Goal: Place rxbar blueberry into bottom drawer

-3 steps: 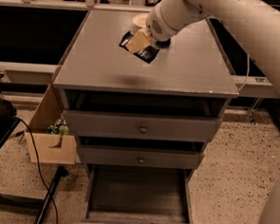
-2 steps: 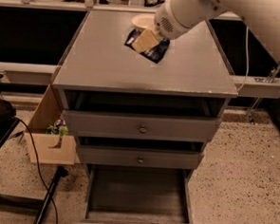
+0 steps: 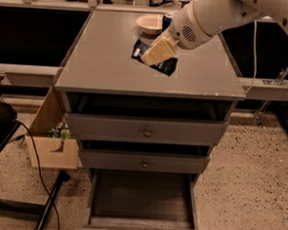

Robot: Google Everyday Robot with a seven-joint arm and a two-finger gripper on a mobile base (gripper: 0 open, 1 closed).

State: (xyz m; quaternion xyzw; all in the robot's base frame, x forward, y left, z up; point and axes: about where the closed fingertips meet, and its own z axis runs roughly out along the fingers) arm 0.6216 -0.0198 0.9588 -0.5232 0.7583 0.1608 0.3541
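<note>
My gripper is over the middle of the grey cabinet top, with its beige fingers shut on the rxbar blueberry. The bar is a flat dark navy wrapper, tilted, and its ends stick out on both sides of the fingers. It is held a little above the top. The bottom drawer is pulled open at the foot of the cabinet, and its grey tray holds nothing. The two upper drawers with round knobs are partly open.
A white bowl and a blue soda can stand at the back of the cabinet top. A cardboard box sits on the floor at the left, next to black cables and a stand base.
My gripper has moved a little to the right and toward the cabinet's front edge, carrying the bar with it. The drawers have not moved.
</note>
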